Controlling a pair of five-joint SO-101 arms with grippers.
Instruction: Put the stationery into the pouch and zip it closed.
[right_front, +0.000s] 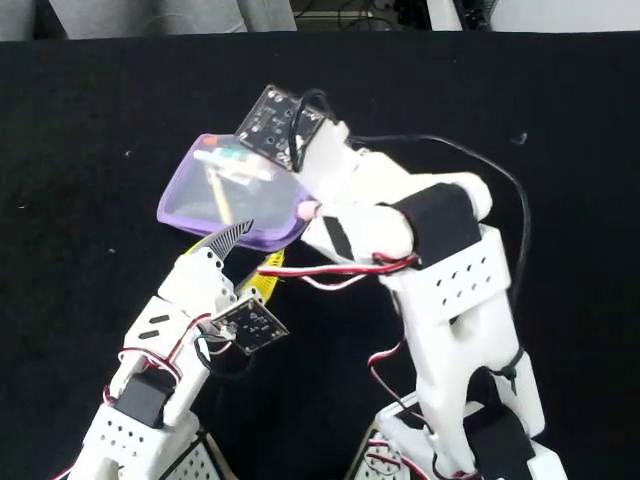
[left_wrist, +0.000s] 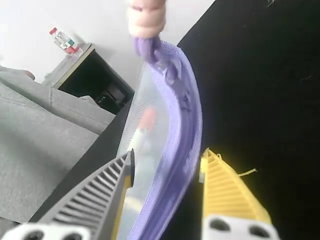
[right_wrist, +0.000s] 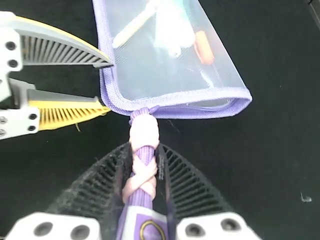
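Observation:
The translucent purple-edged pouch (right_front: 215, 195) is lifted above the black table. Inside it lie a yellow pencil (right_front: 222, 200), a white item and an orange-tipped piece (right_wrist: 201, 45). My right gripper (right_wrist: 144, 150) is shut on the pink and purple zipper pull (right_wrist: 144, 131) at the pouch's corner; the high view shows this gripper (right_front: 305, 207) at the pouch's near right corner. My left gripper (left_wrist: 169, 154) is open, its grey and yellow fingers straddling the pouch's purple zipper edge (left_wrist: 182, 125) close to that same corner. That left gripper (right_wrist: 109, 86) also shows in the right wrist view.
Black cloth (right_front: 560, 130) covers the table all round. The right arm's white body (right_front: 450, 280) and its cables (right_front: 515, 200) rise close beside the left arm (right_front: 170, 330). Grey fabric (right_front: 150, 15) lies past the table's far edge.

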